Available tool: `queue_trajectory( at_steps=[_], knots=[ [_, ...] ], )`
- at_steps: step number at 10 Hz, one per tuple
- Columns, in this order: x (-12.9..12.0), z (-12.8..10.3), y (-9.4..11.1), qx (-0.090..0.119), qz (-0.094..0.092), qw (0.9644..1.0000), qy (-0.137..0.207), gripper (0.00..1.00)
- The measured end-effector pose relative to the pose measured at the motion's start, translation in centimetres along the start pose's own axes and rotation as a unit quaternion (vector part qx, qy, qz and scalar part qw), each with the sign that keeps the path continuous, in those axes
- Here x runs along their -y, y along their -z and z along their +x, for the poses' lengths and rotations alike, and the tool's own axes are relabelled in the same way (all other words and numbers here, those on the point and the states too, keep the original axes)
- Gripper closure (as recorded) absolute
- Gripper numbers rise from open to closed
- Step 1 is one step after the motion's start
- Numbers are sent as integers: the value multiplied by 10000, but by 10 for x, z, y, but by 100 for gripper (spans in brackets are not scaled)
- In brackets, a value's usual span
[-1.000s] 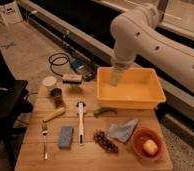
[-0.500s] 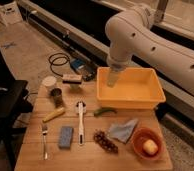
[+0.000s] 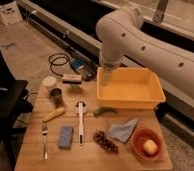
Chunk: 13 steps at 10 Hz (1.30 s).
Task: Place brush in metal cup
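The brush (image 3: 80, 123) lies flat on the wooden table (image 3: 30, 159), its white handle pointing toward the front edge and its round head at the far end. The metal cup (image 3: 56, 96) stands upright to the brush's upper left, next to a white cup (image 3: 49, 83). My gripper (image 3: 105, 80) hangs from the big white arm (image 3: 121, 31), above the left rim of the yellow bin (image 3: 131, 101). It is right of and behind the brush head and holds nothing that I can see.
A dark-topped scrubber (image 3: 71, 78) sits right of the cups. A fork (image 3: 44, 140), a blue sponge (image 3: 65, 136) and a yellow piece (image 3: 53, 115) lie left of the brush. A green item (image 3: 105, 111), grapes (image 3: 105, 141), a blue cloth (image 3: 122, 130) and an orange bowl (image 3: 146, 144) lie to its right.
The arm has swung left, carrying the gripper from over the bin's inside to its left rim, closer to the brush.
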Motion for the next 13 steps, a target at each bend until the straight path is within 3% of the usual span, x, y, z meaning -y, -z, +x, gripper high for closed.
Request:
queue_trajectory(
  at_steps=[3, 5, 8, 13],
  knots=[
    [-29, -72, -32, 212, -266, 9988, 355, 30],
    [-56, -104, -56, 341, -475, 9970, 500, 30],
    [-95, -125, -92, 351, -751, 9947, 605, 30],
    [-117, -134, -116, 249, -1026, 9932, 491, 30]
  ],
)
